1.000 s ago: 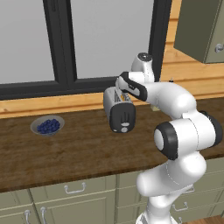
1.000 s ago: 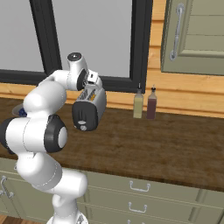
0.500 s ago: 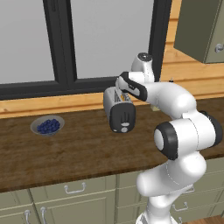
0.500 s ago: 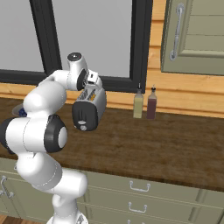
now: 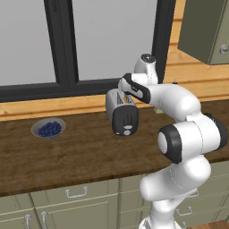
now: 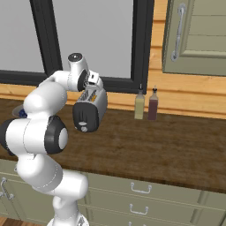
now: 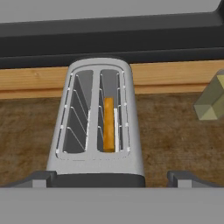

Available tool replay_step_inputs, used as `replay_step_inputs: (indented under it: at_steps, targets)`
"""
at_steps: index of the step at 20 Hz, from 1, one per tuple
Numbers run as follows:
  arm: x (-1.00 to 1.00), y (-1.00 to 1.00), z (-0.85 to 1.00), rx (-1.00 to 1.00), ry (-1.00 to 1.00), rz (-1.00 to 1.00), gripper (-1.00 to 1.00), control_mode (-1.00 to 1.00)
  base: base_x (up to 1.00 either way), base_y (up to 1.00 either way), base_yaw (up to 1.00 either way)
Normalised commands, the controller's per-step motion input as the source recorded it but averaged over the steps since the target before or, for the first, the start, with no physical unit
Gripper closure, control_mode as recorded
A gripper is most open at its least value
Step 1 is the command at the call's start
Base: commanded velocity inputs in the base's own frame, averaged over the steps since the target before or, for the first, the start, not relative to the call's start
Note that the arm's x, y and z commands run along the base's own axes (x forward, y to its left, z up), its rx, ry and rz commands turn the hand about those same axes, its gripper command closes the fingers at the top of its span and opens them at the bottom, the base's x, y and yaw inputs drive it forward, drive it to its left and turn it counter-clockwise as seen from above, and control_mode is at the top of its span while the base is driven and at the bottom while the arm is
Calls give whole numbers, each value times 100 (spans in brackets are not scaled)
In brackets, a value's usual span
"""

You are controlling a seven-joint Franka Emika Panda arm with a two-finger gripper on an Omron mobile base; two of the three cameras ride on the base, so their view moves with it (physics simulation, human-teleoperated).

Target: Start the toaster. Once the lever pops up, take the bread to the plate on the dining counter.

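We see the tool (image 7: 112, 181) spread wide above the toaster (image 7: 98, 127); the bread (image 7: 108, 124) sits directly below it (lever hidden from above).

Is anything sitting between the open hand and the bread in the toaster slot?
Nothing visible. In the hand view the bread stands in the toaster's right slot, its top edge uncovered, with the hand spread open above the toaster.

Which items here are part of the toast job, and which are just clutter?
Job:
- toaster
- bread, in one toaster slot
- gripper, open above the toaster

Lying about:
- bowl of blue berries
- two bottles by the wall, pale and dark
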Motion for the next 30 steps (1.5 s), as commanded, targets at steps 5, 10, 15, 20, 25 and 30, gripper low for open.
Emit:
replay_step_inputs:
  at_steps: [5, 10, 15, 20, 25, 30]
  targets:
    - [0, 0, 0, 0, 0, 0, -100, -100, 0, 0, 0]
    - [0, 0, 0, 0, 0, 0, -100, -100, 0, 0, 0]
    - [0, 0, 0, 0, 0, 0, -100, -100, 0, 0, 0]
    - [0, 0, 0, 0, 0, 0, -100, -100, 0, 0, 0]
    - [0, 0, 0, 0, 0, 0, -100, -100, 0, 0, 0]
    - [0, 0, 0, 0, 0, 0, -100, -100, 0, 0, 0]
